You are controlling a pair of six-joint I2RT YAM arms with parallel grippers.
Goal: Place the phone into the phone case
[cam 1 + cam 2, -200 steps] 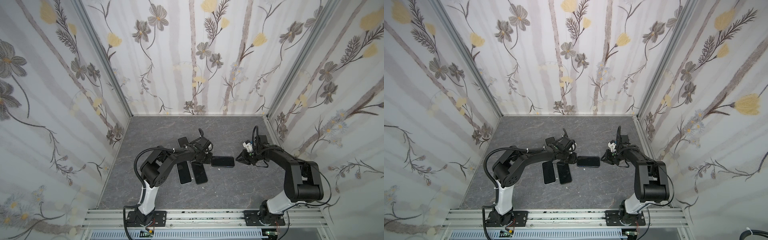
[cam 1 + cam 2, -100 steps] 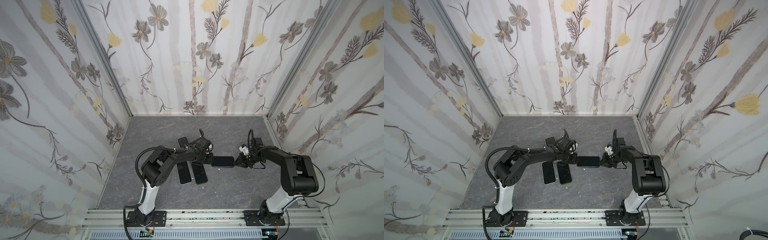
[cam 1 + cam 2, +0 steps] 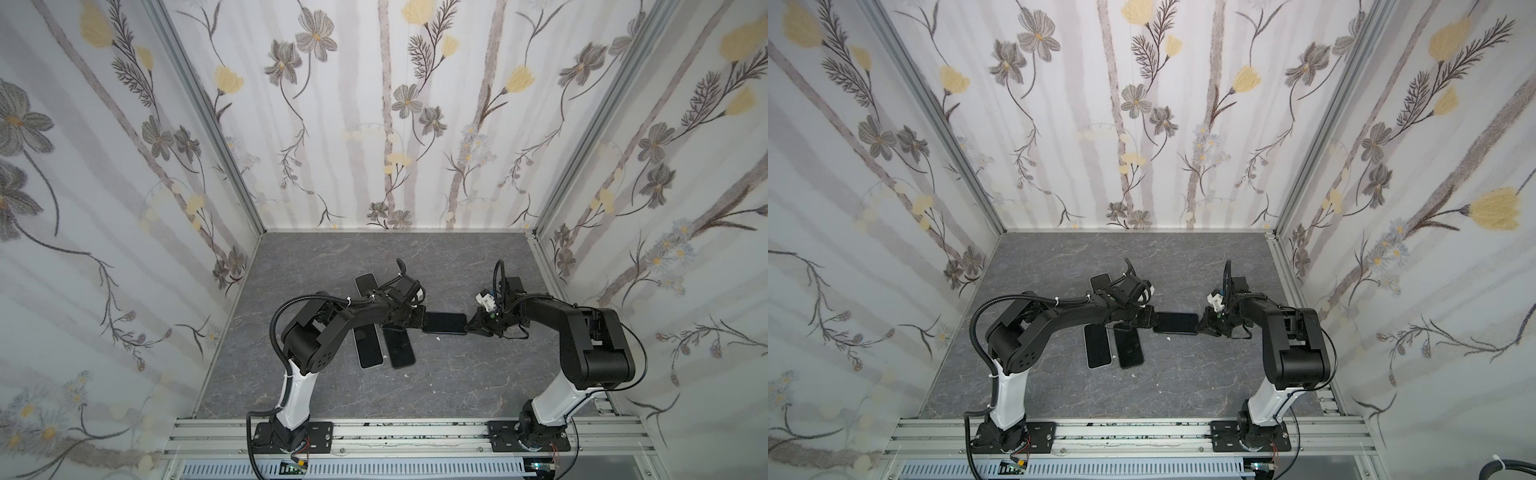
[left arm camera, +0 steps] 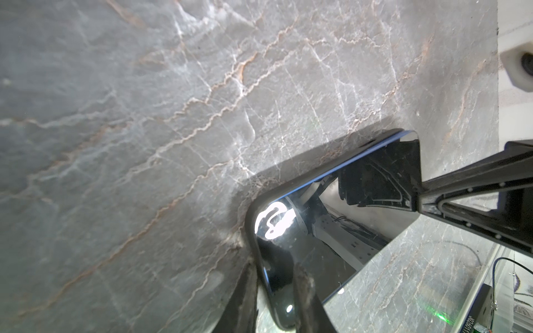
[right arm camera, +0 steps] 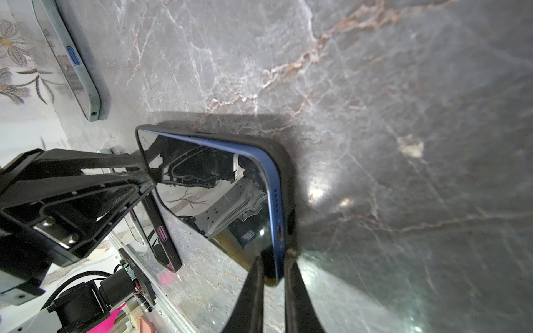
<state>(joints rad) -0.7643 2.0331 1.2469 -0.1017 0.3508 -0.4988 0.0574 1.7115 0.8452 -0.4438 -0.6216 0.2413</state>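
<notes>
The phone (image 3: 444, 323) (image 3: 1176, 323) lies mid-table, a dark glass slab with a blue edge (image 5: 272, 184). The black phone case (image 5: 289, 173) (image 4: 250, 222) wraps its back, and the blue edge shows above the case's rim. My left gripper (image 3: 420, 322) (image 3: 1152, 322) (image 4: 274, 291) is partly closed around the phone's left end, one finger on the glass and one under the case. My right gripper (image 3: 469, 326) (image 3: 1200, 326) (image 5: 274, 276) is shut on the right end, pinching the blue edge and the case together.
Two more dark phones (image 3: 368, 345) (image 3: 399, 347) lie side by side under my left arm. Another phone (image 3: 365, 282) lies behind that arm. The right wrist view shows a grey-blue cased phone (image 5: 72, 63) and a black one with a purple button (image 5: 163, 233). Floral walls enclose the table.
My right gripper has moved left to the phone's right end and shut on it. The left gripper has stayed at the left end.
</notes>
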